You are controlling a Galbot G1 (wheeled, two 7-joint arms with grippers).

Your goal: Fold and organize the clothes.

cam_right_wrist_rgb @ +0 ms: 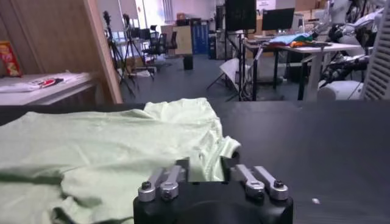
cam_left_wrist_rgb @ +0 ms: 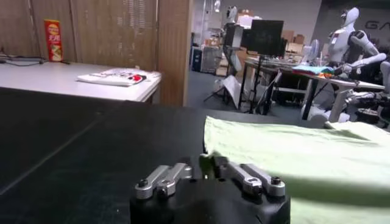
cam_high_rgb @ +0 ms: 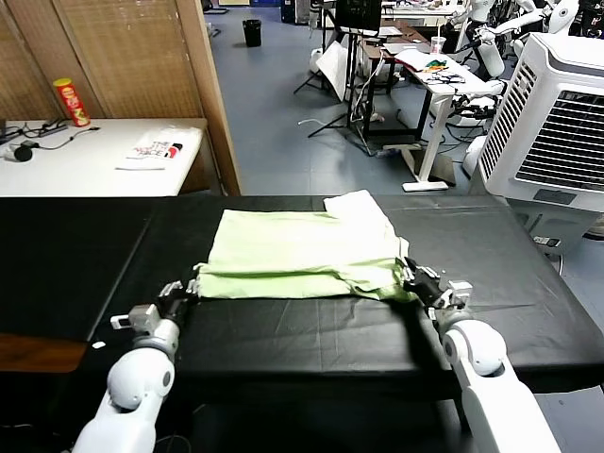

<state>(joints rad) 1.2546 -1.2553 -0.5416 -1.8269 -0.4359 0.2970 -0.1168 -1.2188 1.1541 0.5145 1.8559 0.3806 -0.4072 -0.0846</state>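
Head view looks down over the desk (cam_high_rgb: pixel 311 335) from its near edge; wrist views skim low (close range), sharing the shirt (cam_high_rgb: pixel 302 257).

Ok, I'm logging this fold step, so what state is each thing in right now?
shirt: lying on the black table, partly folded, near edge doubled over, one sleeve sticking out at the far side.
left gripper: at the shirt's near left corner, opening to let go of the fabric.
right gripper: at the shirt's near right corner, opening to let go of the fabric.
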